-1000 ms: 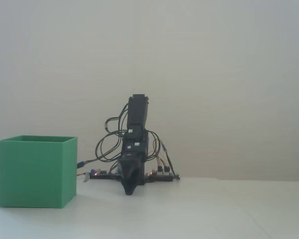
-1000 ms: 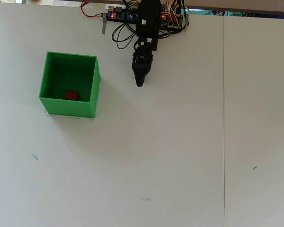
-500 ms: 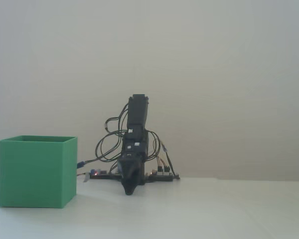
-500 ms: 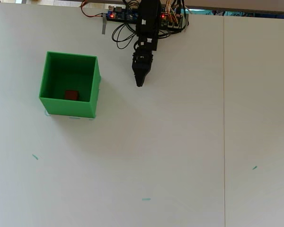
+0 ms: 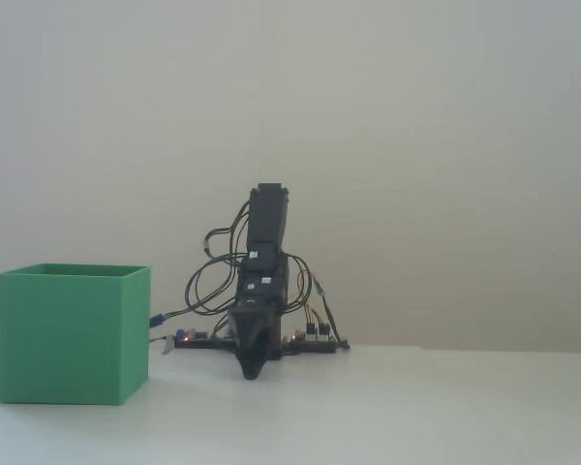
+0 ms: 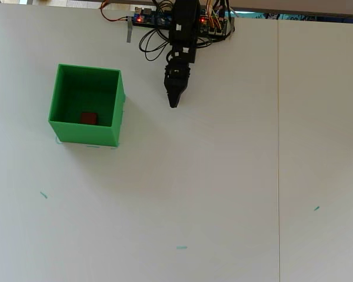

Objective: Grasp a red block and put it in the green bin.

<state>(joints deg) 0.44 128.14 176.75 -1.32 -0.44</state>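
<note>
1. The red block (image 6: 89,118), small, matte and rectangular, is seen in the overhead view lying on the floor of the green bin (image 6: 115,106), near its front wall
2. The green bin (image 5: 73,334) is shown in the fixed view as a plain, thin-walled cube of matte plastic standing on the white surface (image 6: 212,194)
3. The black gripper (image 6: 174,103) is seen tapering to a single point, its jaws pressed together and holding nothing, beside the bin and apart from it
4. Looping cables (image 5: 208,276) and a circuit board (image 6: 147,17) with lit red lights are seen at the arm's base
</note>
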